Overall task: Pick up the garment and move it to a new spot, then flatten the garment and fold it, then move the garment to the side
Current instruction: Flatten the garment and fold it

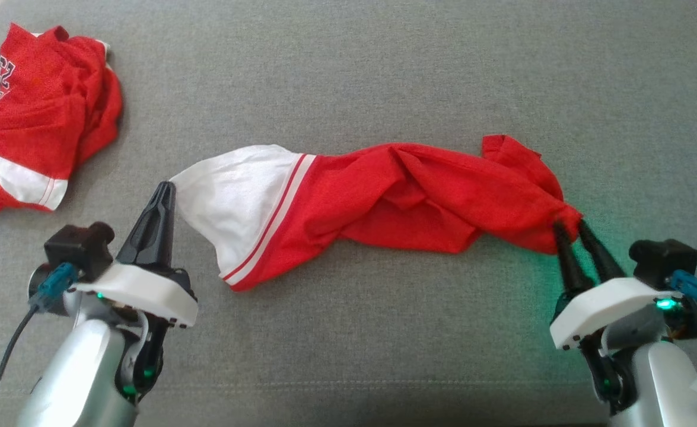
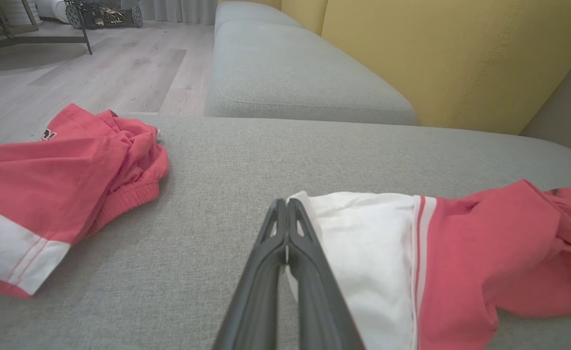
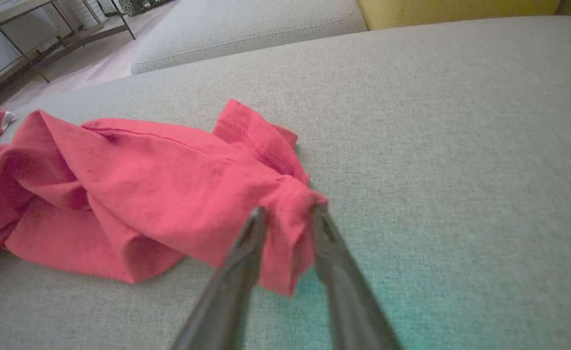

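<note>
Likely risk: right gripper (image 1: 569,228) jaws only part-narrowed round twisted red end of garment (image 1: 384,201); thin bunch could slip out under pull, leaving cloth roped, not flat. Left gripper (image 1: 163,193) jaws fully together, pinching white hem corner; small bite, hard tug could free it. Garment lies twisted across middle of cushion (image 1: 348,71), strung between both grippers, one end at each. Second red garment (image 1: 40,112) heaped at far left corner, well apart.

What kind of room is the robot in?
Probably a living room: a grey sofa seat with yellow back cushions and a wooden floor beyond. A red-and-white garment lies on it.
</note>
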Robot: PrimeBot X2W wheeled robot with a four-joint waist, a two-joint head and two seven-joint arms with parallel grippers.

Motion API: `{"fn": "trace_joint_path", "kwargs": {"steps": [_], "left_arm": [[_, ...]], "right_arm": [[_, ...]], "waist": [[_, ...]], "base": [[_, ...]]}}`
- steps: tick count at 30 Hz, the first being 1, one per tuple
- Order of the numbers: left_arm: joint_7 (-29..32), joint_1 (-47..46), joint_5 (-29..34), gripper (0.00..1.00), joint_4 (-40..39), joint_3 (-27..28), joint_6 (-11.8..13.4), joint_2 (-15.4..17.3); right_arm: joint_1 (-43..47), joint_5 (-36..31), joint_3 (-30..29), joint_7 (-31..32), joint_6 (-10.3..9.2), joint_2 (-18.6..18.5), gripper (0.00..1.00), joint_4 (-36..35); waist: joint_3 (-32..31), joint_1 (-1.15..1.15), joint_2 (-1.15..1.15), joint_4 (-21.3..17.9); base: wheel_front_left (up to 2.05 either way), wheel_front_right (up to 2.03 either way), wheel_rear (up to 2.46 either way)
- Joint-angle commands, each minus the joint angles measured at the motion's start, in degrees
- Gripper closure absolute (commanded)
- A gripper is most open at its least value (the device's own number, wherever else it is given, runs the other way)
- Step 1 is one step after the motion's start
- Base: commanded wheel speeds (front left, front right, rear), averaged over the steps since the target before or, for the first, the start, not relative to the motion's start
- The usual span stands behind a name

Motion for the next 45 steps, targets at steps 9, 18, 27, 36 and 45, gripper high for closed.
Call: {"fn": "trace_joint_path", "kwargs": {"steps": [9,18,27,36,45], "left_arm": [[-2.4,-2.5,0.8,1.00,-7.1,4.3,0.8,2.7],[-3.0,-4.1,2.8,1.00,-20.3,7.9,2.4,4.4],[1.2,-11.4,2.6,1.00,-31.6,10.8,3.1,7.4],[6.6,-17.9,2.3,1.00,-34.7,10.3,3.1,8.7],[6.4,-21.4,0.5,1.00,-29.2,9.2,1.6,7.5]], "right_arm": [[-3.8,-1.5,1.0,-3.7,-0.04,-0.3,1.00,-7.8],[-7.5,-3.6,-0.8,-2.8,-0.04,-0.8,1.00,-21.8],[-11.5,-4.1,-3.7,1.1,-0.04,-2.1,1.00,-35.7],[-12.9,-2.4,-6.2,4.5,-0.04,-2.8,1.00,-41.3],[-15.1,-0.4,-5.8,5.2,-0.04,-2.3,1.00,-38.1]], "waist": [[-1.5,0.00,0.00,-0.6],[-5.3,0.00,0.00,-0.7],[-8.8,0.00,0.00,-0.6],[-10.3,0.00,0.00,-1.2],[-8.8,0.00,0.00,-1.2]], "base": [[0.00,0.00,0.00],[0.00,0.00,0.00],[0.00,0.00,0.00],[0.00,0.00,0.00],[0.00,0.00,0.00]]}}
